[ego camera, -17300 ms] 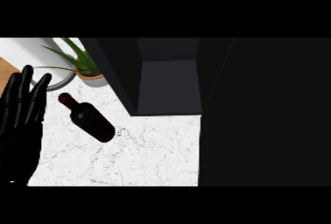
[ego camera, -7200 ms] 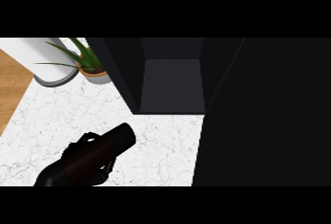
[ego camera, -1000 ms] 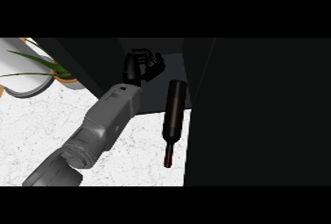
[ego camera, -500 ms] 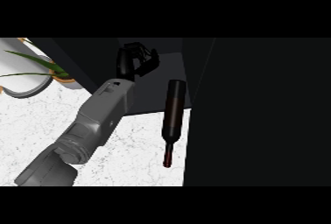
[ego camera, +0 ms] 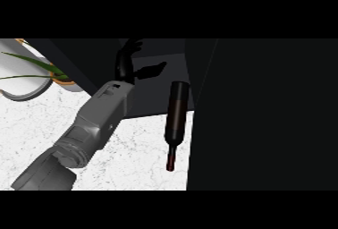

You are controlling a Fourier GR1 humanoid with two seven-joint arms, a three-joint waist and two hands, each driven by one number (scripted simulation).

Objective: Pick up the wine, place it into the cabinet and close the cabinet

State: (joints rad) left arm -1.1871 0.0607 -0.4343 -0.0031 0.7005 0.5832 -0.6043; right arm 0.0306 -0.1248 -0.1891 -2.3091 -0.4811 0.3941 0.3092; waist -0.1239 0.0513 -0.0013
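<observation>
Counter point(ego camera: 132, 165) of white, grey-veined marble carries everything in view. At its far left corner stands one potted plant point(ego camera: 40, 71) with long green leaves, beside one white rounded object point(ego camera: 26, 87) cut by the picture's edge. One grey forearm point(ego camera: 92, 125) rises from the lower left toward the far edge, ending in one black left hand point(ego camera: 128, 67) inside the open cabinet point(ego camera: 152, 96), a dark box with a grey floor; its fingers are straight and spread apart, holding nothing. Just right of the arm lies one wine bottle point(ego camera: 176, 116), dark body in the cabinet's mouth by its right wall, neck pointing out over the marble. Further right, all is black.
</observation>
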